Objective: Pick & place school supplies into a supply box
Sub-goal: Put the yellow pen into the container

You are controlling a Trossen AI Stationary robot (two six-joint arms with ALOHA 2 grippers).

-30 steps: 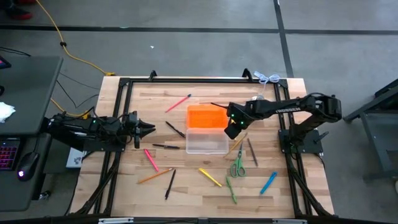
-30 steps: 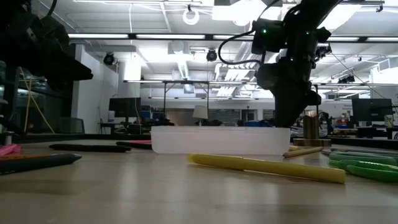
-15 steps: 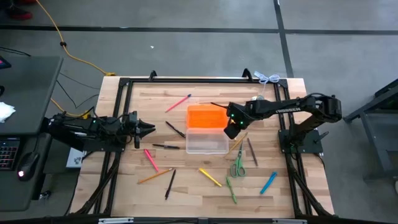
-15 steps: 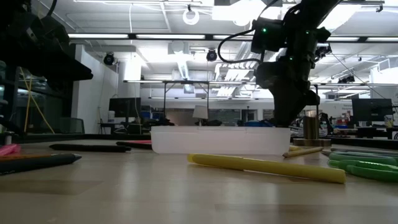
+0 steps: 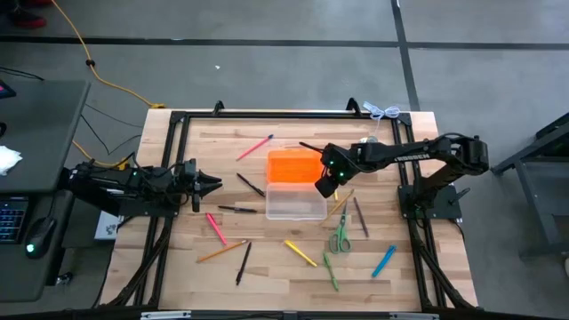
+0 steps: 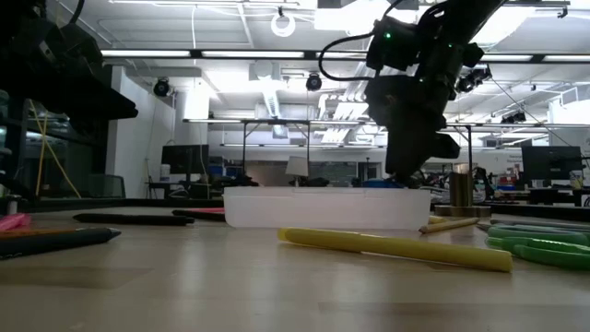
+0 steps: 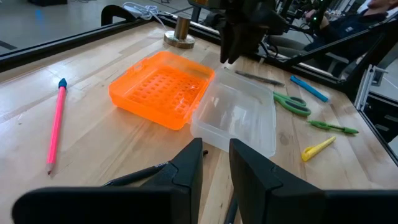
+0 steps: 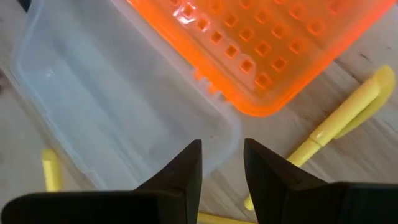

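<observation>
Fingers of the right gripper (image 8: 221, 163) are standing slightly spread, holding nothing, over the supply box (image 5: 296, 203) corner | left gripper (image 7: 214, 165) fingers are parted, waiting at surface edge | risk: descending could nudge the light box.

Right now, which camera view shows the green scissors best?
The high view: the green scissors lie fully visible, right of the supply box. The left wrist view shows them farther off; the low view shows only a green edge; the right wrist view shows none.
</observation>
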